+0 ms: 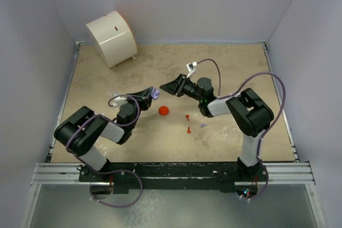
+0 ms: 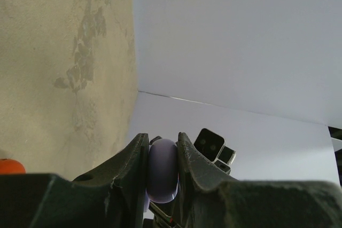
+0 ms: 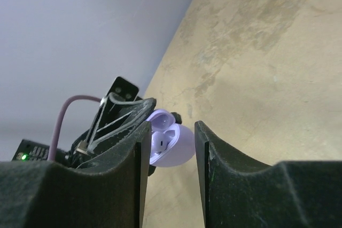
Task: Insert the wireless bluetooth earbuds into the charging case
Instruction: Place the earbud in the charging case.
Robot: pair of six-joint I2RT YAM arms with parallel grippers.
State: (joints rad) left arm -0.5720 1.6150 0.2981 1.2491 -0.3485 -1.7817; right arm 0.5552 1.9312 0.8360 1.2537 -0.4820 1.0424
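Overhead, the left gripper was clenched on the lilac case mid-table, with the right gripper facing it. Two red earbuds and a lilac earbud lay nearer, to the right. The left wrist showed the case pinched edgewise. The right wrist showed jaws released and empty, the lid open. A stray bump could twist the case loose.
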